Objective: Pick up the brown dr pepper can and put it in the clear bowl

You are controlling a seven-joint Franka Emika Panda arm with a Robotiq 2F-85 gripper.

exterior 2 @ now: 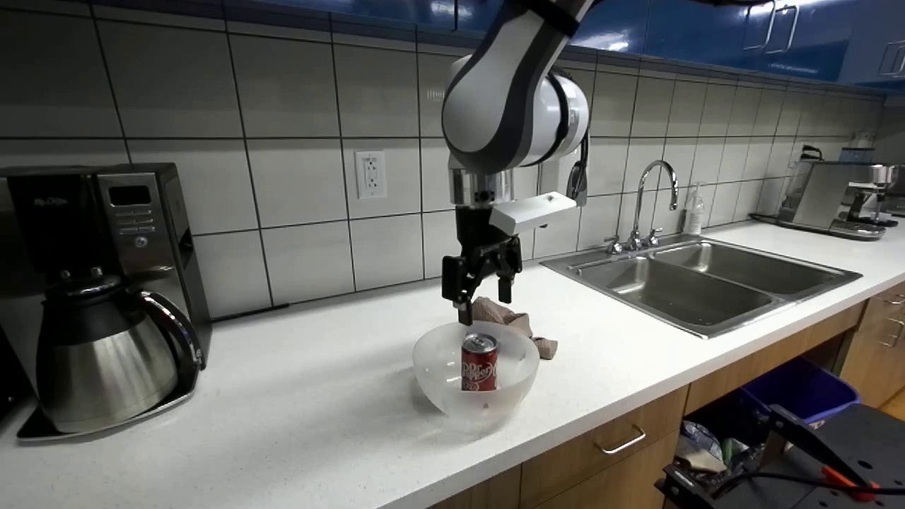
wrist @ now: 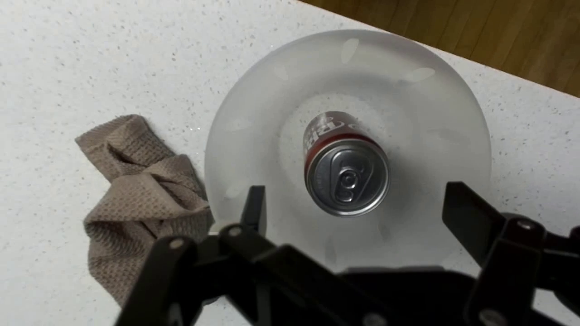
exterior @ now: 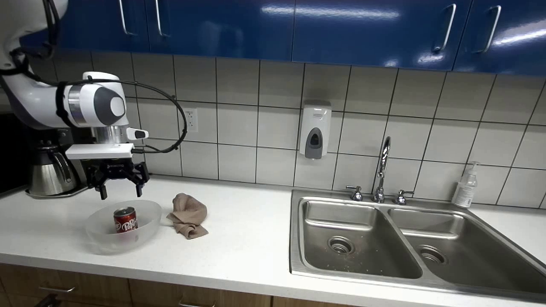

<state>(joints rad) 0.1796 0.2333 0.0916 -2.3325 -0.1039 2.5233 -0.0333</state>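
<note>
The dark red-brown Dr Pepper can (exterior: 126,221) stands upright inside the clear, frosted bowl (exterior: 150,219) on the white counter. Both also show in an exterior view, the can (exterior 2: 480,367) and the bowl (exterior 2: 433,371). My gripper (exterior: 121,193) is open and empty, pointing down above the bowl and apart from the can; it also shows in an exterior view (exterior 2: 485,305). In the wrist view the can's silver top (wrist: 348,179) lies between and just beyond the spread fingers (wrist: 355,199), with the bowl (wrist: 435,113) around it.
A crumpled brown cloth (exterior: 187,215) lies beside the bowl, also in the wrist view (wrist: 145,203). A coffee maker with a steel carafe (exterior 2: 106,353) stands on the counter. A double steel sink (exterior: 356,238) is set into the counter, with a faucet (exterior: 381,170) behind it.
</note>
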